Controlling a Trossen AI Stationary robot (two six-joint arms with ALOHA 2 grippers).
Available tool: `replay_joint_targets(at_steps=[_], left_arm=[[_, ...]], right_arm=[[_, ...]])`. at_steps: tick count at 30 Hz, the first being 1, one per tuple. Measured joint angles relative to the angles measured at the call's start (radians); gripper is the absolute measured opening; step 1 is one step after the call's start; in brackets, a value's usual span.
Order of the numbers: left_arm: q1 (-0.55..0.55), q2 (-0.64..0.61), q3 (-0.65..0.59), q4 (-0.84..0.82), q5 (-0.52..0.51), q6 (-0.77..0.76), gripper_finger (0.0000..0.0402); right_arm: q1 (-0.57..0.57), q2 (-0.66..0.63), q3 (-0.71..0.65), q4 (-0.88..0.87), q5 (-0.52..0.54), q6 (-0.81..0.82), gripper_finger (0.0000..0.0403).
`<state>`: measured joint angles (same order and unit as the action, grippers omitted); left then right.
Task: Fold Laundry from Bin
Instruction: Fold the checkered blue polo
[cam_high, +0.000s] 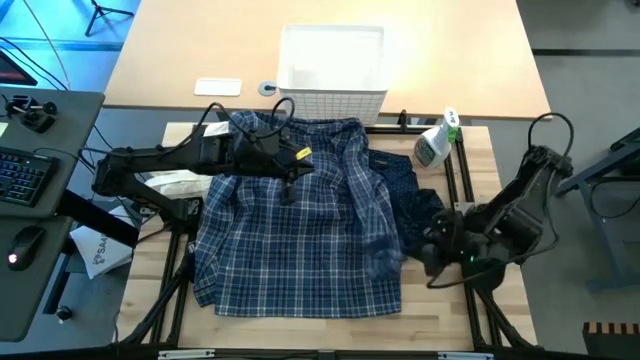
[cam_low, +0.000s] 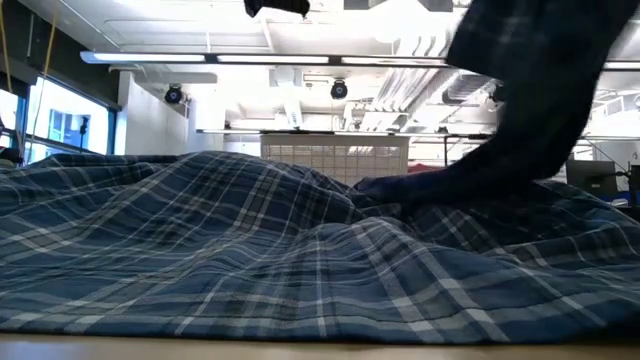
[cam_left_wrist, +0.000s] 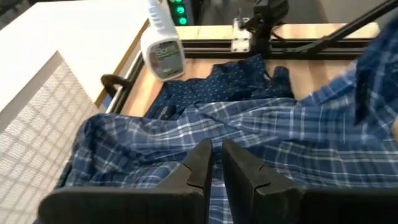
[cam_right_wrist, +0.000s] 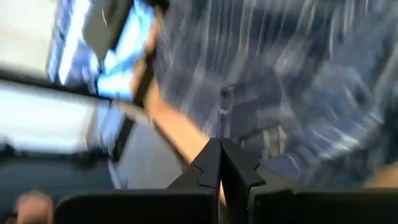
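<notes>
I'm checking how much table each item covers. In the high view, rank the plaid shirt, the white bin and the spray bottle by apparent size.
Largest to smallest:
1. plaid shirt
2. white bin
3. spray bottle

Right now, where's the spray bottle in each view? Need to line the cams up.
High view: spray bottle lies by the table's right back corner, right of the bin.
Low view: not in it; plaid shirt fills the foreground.
Left wrist view: bottle lies beyond the navy dotted trousers, near the frame rail.
Right wrist view: not in it.
Shared landmark: the plaid shirt, seen in every view.
</notes>
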<state>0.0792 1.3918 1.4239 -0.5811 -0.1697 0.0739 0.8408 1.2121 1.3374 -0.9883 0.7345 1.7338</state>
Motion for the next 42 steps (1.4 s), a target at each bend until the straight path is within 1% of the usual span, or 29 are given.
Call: replay_joint_targets(at_steps=[3,5,6,7,8,9,11,12,13,14,15,18,20,24,26,29,31,34,36,38,40,42], left_arm=[[-0.001,-0.026,-0.001,-0.026,-0.001,0.006,0.0026],[-0.004,-0.062,-0.001,-0.026,-0.001,0.007,0.0026],[-0.004,-0.083,-0.001,-0.027,-0.001,0.008,0.0026],[-0.004,-0.106,0.000,-0.026,-0.001,0.011,0.0026],[-0.005,-0.130,0.000,-0.026,-0.001,0.017,0.0026],[-0.005,-0.157,0.000,-0.026,-0.001,0.018,0.0026],[-0.005,-0.211,0.000,-0.024,-0.001,0.017,0.0026],[-0.005,-0.243,0.000,-0.024,-0.001,0.017,0.0026],[-0.005,-0.273,0.000,-0.025,-0.001,0.016,0.0026],[-0.005,-0.303,0.000,-0.026,-0.001,0.016,0.0026],[-0.005,-0.334,0.001,-0.027,-0.001,0.016,0.0026],[-0.005,-0.412,0.001,-0.043,-0.001,0.016,0.0026],[-0.005,-0.453,0.002,-0.064,0.000,0.007,0.0026],[-0.005,-0.512,0.002,-0.155,0.002,-0.010,0.0026],[-0.005,-0.527,0.002,-0.209,0.002,-0.036,0.0026],[-0.005,-0.537,0.002,-0.280,0.005,-0.096,0.0026],[-0.005,-0.538,0.002,-0.323,0.028,-0.120,0.0026],[-0.006,-0.537,0.002,-0.368,0.080,-0.126,0.0026],[-0.019,-0.536,0.002,-0.383,0.093,-0.126,0.0026],[-0.038,-0.537,0.001,-0.385,0.094,-0.126,0.0026],[-0.055,-0.535,0.001,-0.383,0.074,-0.125,0.0026],[-0.068,-0.523,0.001,-0.378,0.044,-0.125,0.0026]], right_arm=[[-0.035,0.001,0.001,0.123,0.209,-0.151,0.0000],[-0.074,0.001,0.020,0.251,0.344,-0.311,0.0000],[-0.098,0.001,0.032,0.340,0.371,-0.415,0.0000],[-0.131,0.000,0.042,0.455,0.363,-0.547,0.0000],[-0.170,0.002,0.047,0.586,0.316,-0.689,0.0000],[-0.213,0.011,0.051,0.735,0.238,-0.837,0.0000],[-0.290,0.052,0.053,1.026,0.028,-1.081,0.0000],[-0.330,0.081,0.053,1.131,-0.086,-1.154,0.0000],[-0.368,0.117,0.053,1.199,-0.188,-1.185,0.0000],[-0.403,0.150,0.053,1.226,-0.273,-1.183,0.0000],[-0.431,0.185,0.052,1.220,-0.328,-1.146,0.0000],[-0.502,0.316,0.051,1.141,-0.443,-0.957,0.0000],[-0.530,0.416,0.048,1.107,-0.537,-0.861,0.0000],[-0.544,0.585,0.047,1.109,-0.719,-0.718,0.0000],[-0.544,0.654,0.049,1.109,-0.783,-0.653,0.0000],[-0.542,0.744,0.049,1.090,-0.843,-0.551,0.0001],[-0.546,0.785,0.048,1.092,-0.912,-0.512,0.0011],[-0.558,0.801,0.048,1.096,-1.010,-0.496,0.0042],[-0.573,0.780,0.048,1.096,-1.043,-0.521,0.0064],[-0.593,0.727,0.048,1.068,-1.033,-0.567,0.0079],[-0.613,0.645,0.049,0.985,-1.004,-0.616,0.0085],[-0.630,0.545,0.050,0.852,-0.925,-0.672,0.0085]])
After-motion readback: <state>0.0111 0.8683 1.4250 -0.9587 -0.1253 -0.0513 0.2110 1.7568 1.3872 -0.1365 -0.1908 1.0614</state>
